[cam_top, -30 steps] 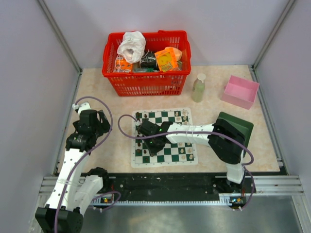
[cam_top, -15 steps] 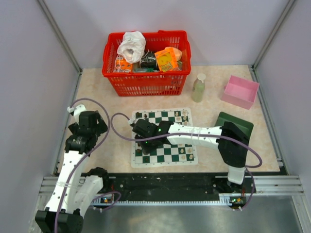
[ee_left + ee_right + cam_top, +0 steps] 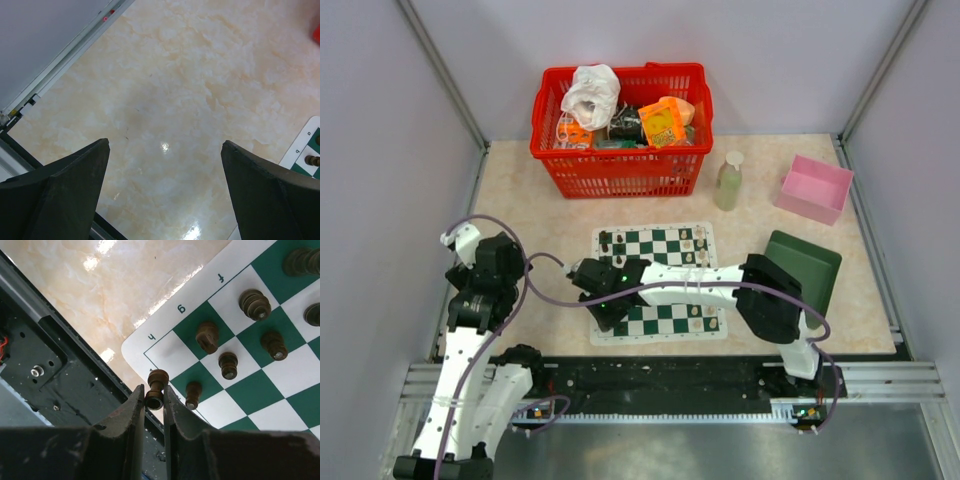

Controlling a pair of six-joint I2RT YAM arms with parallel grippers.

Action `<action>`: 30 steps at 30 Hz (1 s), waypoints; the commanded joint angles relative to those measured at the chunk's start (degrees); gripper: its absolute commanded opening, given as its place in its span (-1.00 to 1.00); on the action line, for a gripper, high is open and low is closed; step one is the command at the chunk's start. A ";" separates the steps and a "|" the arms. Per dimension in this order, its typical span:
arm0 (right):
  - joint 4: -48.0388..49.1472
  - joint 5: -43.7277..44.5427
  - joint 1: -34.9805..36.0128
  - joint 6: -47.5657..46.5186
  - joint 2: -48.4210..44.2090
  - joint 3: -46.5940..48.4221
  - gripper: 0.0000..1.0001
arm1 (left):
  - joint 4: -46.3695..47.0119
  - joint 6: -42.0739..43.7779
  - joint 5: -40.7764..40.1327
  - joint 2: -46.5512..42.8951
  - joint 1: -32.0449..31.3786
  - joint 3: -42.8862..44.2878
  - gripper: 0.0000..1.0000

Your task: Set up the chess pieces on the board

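The board [image 3: 665,240], a green and white checked mat, lies mid-table with dark brown and cream chess pieces on it. My right gripper [image 3: 604,308] reaches across to the board's near left corner. In the right wrist view that gripper [image 3: 154,396] is shut on a dark brown chess piece [image 3: 158,382], held just above the corner by the letter h. Other dark pieces [image 3: 228,364] stand on nearby squares of the board [image 3: 160,347]. My left gripper [image 3: 165,145] hangs open over bare table left of the board [image 3: 305,145], with nothing between its fingers.
A red basket [image 3: 620,170] full of odds and ends stands behind the board. A pale bottle [image 3: 728,180] and a pink box [image 3: 814,188] are at the back right. A dark green box [image 3: 810,262] lies right of the board. The black rail [image 3: 660,380] runs along the near edge.
My right gripper has swung left along the board to its near left corner, still holding the dark piece. The left arm has drawn back to the left, away from the board.
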 commanded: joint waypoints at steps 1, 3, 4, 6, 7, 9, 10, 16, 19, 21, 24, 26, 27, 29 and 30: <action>-0.40 -0.20 1.05 -1.39 2.02 3.76 -0.74 | 1.10 -0.70 -1.20 -0.25 0.03 0.83 0.97; -0.31 0.06 0.96 -1.48 2.90 3.93 -0.74 | 1.10 -0.17 -0.76 0.10 0.03 0.92 0.97; -0.31 0.41 1.05 -1.57 3.08 4.02 -0.74 | 1.10 0.01 -0.50 0.45 0.03 1.10 0.98; -0.40 0.68 1.05 -1.66 3.78 4.37 -0.73 | 1.28 0.45 0.20 0.80 0.03 1.10 0.97; -0.31 0.68 1.05 -1.83 4.13 4.55 -0.73 | 1.37 0.80 0.64 0.98 0.03 1.10 0.98; -0.40 0.77 1.05 -1.74 4.57 4.81 -0.73 | 1.45 1.06 1.17 1.16 0.03 1.10 0.97; -0.40 0.86 1.14 -1.66 4.66 4.73 -0.73 | 1.37 1.06 1.17 1.16 0.03 1.19 0.97; -0.40 0.86 1.14 -1.83 5.63 4.37 -0.72 | 1.46 1.06 1.00 0.98 0.03 1.19 0.98; -0.40 0.86 1.14 -1.83 6.16 4.64 -0.72 | 1.37 1.06 1.00 0.89 0.03 1.10 0.98; -0.31 1.03 1.14 -1.83 6.33 4.73 -0.70 | 1.37 1.06 1.00 0.89 0.03 1.10 0.97; -0.40 0.95 1.05 -1.83 6.51 4.81 -0.67 | 1.45 1.06 1.00 0.81 0.03 1.10 0.98; -0.31 1.12 1.05 -1.83 6.68 5.07 -0.66 | 1.54 1.15 1.17 0.81 0.03 1.10 0.97; -0.40 1.03 1.05 -1.74 6.68 5.08 -0.65 | 1.54 1.24 1.26 0.81 0.03 1.10 0.97; -0.40 1.21 1.05 -1.83 6.42 4.99 -0.63 | 1.54 1.24 1.35 1.07 0.03 1.10 0.97; -0.40 1.30 1.05 -1.83 6.51 4.99 -0.61 | 1.54 1.15 1.26 1.07 0.03 1.10 0.98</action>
